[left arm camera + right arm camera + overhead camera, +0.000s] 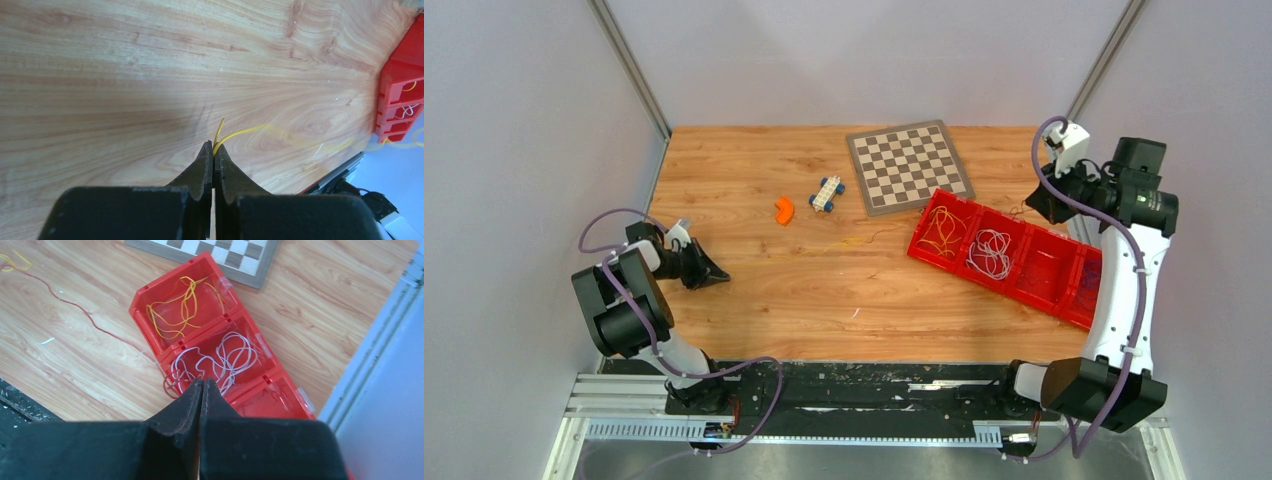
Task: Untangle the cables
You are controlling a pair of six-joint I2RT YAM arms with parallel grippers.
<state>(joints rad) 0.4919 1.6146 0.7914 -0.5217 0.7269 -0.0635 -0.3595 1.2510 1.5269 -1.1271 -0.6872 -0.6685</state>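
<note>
My left gripper [722, 277] [214, 146] is shut on the end of a yellow wire [240, 132], low over the wood table. That wire [824, 247] trails right toward a red compartment tray [944, 195]. The tray [142, 300] holds a bunch of yellow-orange wires [940, 233] [175, 310] in one cell and white wires [990, 252] [230, 352] in the cell beside it. My right gripper [1036, 207] [202, 381] hangs above the tray, shut, with loops of a red wire [90, 315] at its tips. The red wire runs left across the table.
A chessboard [909, 165] [225, 252] lies behind the tray. A small white and blue toy car [827, 193] and an orange curved piece [784, 209] sit at mid-table. The tray's far right cell holds dark wires [1084, 285].
</note>
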